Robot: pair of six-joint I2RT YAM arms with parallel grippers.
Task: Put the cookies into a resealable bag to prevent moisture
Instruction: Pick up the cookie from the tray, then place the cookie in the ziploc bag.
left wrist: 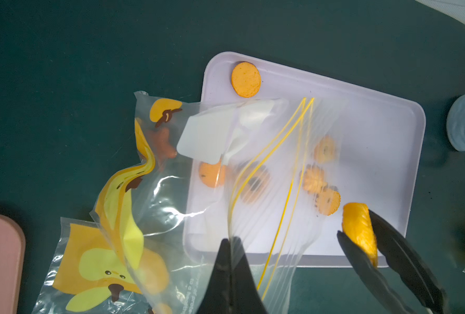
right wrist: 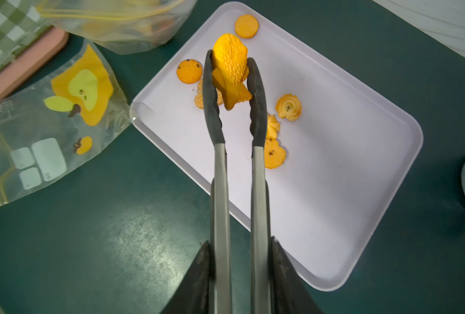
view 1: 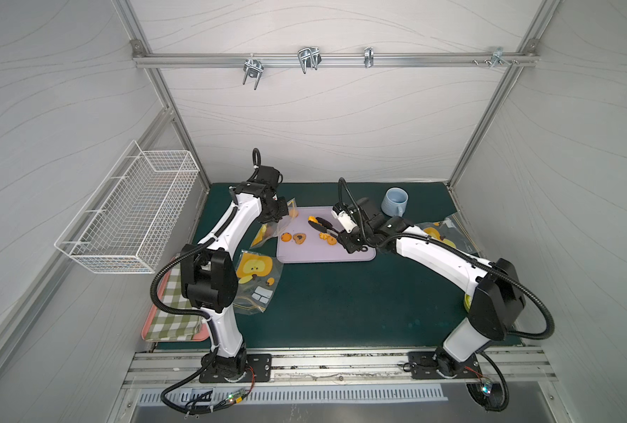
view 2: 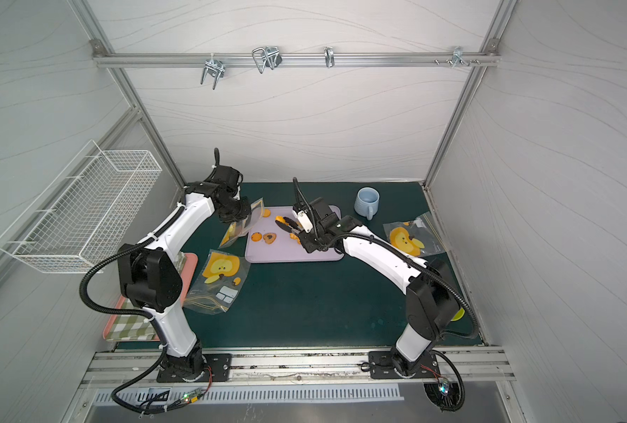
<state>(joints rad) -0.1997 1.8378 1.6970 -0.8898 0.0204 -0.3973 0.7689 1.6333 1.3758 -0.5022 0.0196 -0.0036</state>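
Several cookies lie loose on the lilac tray at the centre of both top views. My right claw is clenched round a pair of tongs. Their black tips pinch a fish-shaped cookie, lifted clear over the upper left part of the tray. My left claw is clamped tight on the rim of a clear zip bag, which hangs over the tray's left edge in both top views. A second bag lies flat on the green counter, lower left of the tray.
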